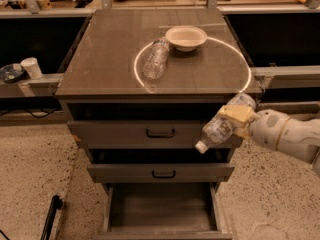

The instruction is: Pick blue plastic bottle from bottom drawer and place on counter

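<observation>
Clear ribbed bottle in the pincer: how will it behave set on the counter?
The small clear ribbed plastic bottle, held cap-down by the pincer beside the grey metal cabinet's right front, looks see-through, so probably light and squashy. Round body: laid sideways on the glossy grey-brown counter it would likely roll.

You see the hand (234, 119) before the upper drawers' (125, 131) right end, clamped on the blue plastic bottle (216, 132) and hiding its middle. Its arm (295, 136) runs off the right edge; the bottom drawer's (160, 206) front is cut off below.
</observation>
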Controlling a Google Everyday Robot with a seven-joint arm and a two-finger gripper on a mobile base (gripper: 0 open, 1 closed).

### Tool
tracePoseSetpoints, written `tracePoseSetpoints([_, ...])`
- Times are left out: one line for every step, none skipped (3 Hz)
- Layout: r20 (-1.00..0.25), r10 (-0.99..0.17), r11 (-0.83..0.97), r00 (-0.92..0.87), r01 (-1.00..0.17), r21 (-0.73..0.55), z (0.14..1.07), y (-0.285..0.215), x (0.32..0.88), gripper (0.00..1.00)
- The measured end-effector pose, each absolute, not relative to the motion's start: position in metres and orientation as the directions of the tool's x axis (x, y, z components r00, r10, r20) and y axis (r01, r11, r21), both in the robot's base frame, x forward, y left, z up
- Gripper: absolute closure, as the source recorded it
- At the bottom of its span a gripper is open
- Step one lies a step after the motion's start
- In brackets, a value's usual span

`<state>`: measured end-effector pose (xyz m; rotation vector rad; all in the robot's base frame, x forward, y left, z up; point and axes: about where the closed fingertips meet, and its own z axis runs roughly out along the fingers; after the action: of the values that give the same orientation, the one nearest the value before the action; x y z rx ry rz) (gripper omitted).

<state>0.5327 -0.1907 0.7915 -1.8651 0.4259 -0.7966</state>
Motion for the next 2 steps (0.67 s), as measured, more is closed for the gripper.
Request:
tracePoseSetpoints([0.422,-0.53,-0.472,0.736,0.157,-0.868,0.867,-0.189,0.545,1.0])
tracePoseSetpoints([0.466,-0.458,-0.514,0.757,0.203,-0.834,0.922,-0.189,0.564,1.0])
